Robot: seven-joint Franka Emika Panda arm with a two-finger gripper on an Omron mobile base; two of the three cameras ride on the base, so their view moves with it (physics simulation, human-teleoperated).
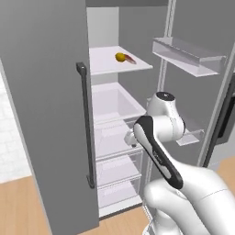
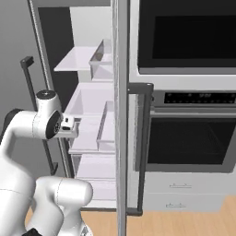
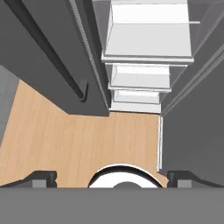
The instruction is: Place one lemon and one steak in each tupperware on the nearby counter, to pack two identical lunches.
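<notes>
Open fridge — lemon beside steak (upper shelf) — gripper spread wide, empty.

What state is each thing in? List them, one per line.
Fridge door: swung open.
Lemon: lying on the upper fridge shelf, untouched.
Steak: on the same shelf, right beside the lemon.
Fridge drawers: pushed in.
Oven door: closed.
Gripper: jaws wide open, holding nothing, pointing down at the floor.

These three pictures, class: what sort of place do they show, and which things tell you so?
A simulated home kitchen, most likely: an open fridge with a lemon and steak on a shelf, a built-in oven beside it, and wooden flooring.
</notes>
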